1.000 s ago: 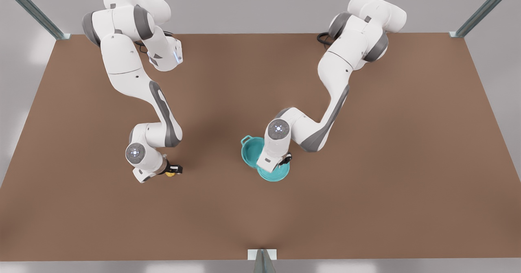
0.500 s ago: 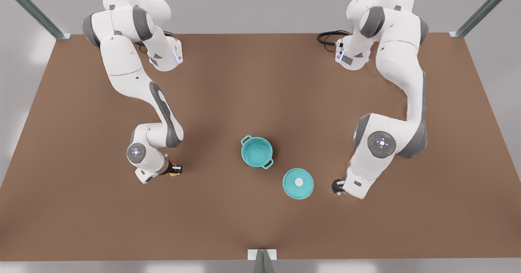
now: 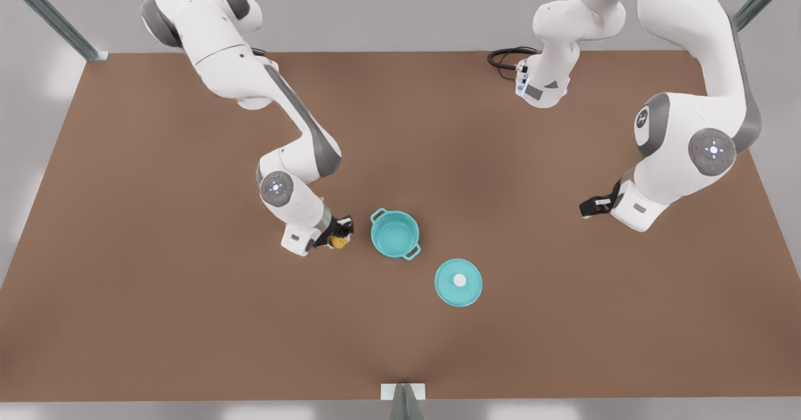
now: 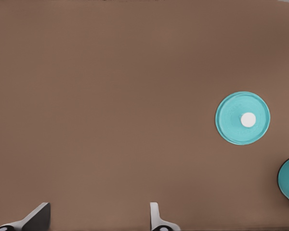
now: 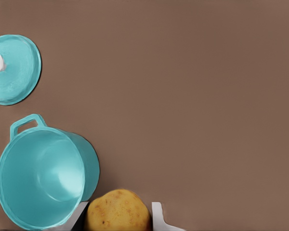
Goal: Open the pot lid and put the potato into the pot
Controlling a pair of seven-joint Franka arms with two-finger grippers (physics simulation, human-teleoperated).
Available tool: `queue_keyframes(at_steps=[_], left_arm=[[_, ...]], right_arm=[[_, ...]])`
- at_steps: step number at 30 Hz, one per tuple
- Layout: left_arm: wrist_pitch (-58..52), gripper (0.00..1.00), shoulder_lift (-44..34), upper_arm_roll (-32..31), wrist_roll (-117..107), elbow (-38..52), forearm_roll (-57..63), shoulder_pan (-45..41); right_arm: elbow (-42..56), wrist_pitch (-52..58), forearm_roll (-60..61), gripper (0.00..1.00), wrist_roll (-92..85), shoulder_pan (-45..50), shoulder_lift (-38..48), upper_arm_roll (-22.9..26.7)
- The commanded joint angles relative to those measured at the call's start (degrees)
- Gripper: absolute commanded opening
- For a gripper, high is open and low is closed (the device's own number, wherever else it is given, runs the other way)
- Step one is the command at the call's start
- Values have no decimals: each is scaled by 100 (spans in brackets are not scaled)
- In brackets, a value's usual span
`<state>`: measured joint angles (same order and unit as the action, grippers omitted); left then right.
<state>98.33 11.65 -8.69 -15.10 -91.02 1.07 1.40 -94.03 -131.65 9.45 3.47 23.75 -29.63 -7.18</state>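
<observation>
The table (image 3: 156, 320) is a flat matt brown with no grain or texture showing. The pot (image 3: 394, 233) looks like smooth teal enamel or plastic, with a soft sheen on its inner wall in the right wrist view. The lid (image 3: 459, 282) has the same smooth teal finish, faintly streaked, and a plain white knob. The potato (image 5: 117, 211) has dull, speckled yellow skin. The arms' shells are glossy white plastic with grey joints; the corner posts look like brushed metal.

Potato (image 3: 340, 241) just beside pot (image 3: 394, 233); pot lid (image 3: 459, 282) near, on table (image 3: 188, 320).
</observation>
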Motion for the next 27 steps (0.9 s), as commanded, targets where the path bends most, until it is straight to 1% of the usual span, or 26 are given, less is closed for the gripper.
queue_keyframes(at_steps=[1,3,5,7,9,11,12,13,14,15,16,17,18,19,20,21,22,23,24,25,27], left_arm=[[-33,100,48,-18,1369,93,42,-61],[-33,100,66,-18,1351,119,7,-52],[-33,100,83,-18,1334,119,-10,-52],[-33,100,92,-10,1325,128,-19,-52],[-33,100,118,-10,1316,146,-37,-44],[-165,100,285,-10,1334,576,-283,-43],[-174,100,294,-10,1325,568,-257,-44],[-209,100,268,-1,1421,506,-265,9],[-534,100,233,-1,1668,471,-327,0],[-543,100,215,-1,1685,497,-274,0],[-543,100,215,-1,1659,515,-256,0],[-525,100,224,-1,1659,515,-222,0],[-525,100,250,-10,1659,524,60,-44],[-525,100,285,-18,1659,541,51,-52],[-517,100,294,-10,1624,541,42,-52],[-490,100,303,-18,1615,655,-10,-61],[-490,100,312,-18,1598,664,-54,-96],[-490,100,312,-10,1598,664,-54,-96],[-490,100,312,-18,1598,664,-54,-96],[-490,100,312,-18,1598,664,-54,-96],[-490,100,312,-10,1598,664,-54,-96]], right_arm=[[252,201,-84,47,67,244,-121,-3],[622,193,-93,47,5,473,-455,-3],[780,149,-66,46,84,701,-710,-3],[1114,96,-75,45,93,798,-1176,-3],[1167,-247,-75,45,146,895,-1457,6],[1202,-431,-75,45,190,956,-1607,15],[1290,-440,-75,45,190,956,-1695,15],[1334,-440,-75,49,198,956,-1721,15],[1360,-449,-75,84,207,956,-1712,15],[1387,-440,-58,100,242,947,-1686,23],[1387,-440,-31,100,242,939,-1634,23],[1369,-379,-22,100,242,895,-1441,32],[1281,68,-5,100,242,737,-887,50],[1273,1210,-5,100,278,447,-132,94],[1255,2125,-5,100,225,-71,405,120],[869,2557,-66,100,181,-572,844,286],[596,3048,-84,100,-82,-880,1170,647],[596,3347,-189,100,-197,-977,1188,954],[508,3532,-348,100,-495,-995,1267,1419],[411,3585,-348,100,-742,-1021,1320,1763],[376,3690,-348,100,-900,-1030,1320,1939]])
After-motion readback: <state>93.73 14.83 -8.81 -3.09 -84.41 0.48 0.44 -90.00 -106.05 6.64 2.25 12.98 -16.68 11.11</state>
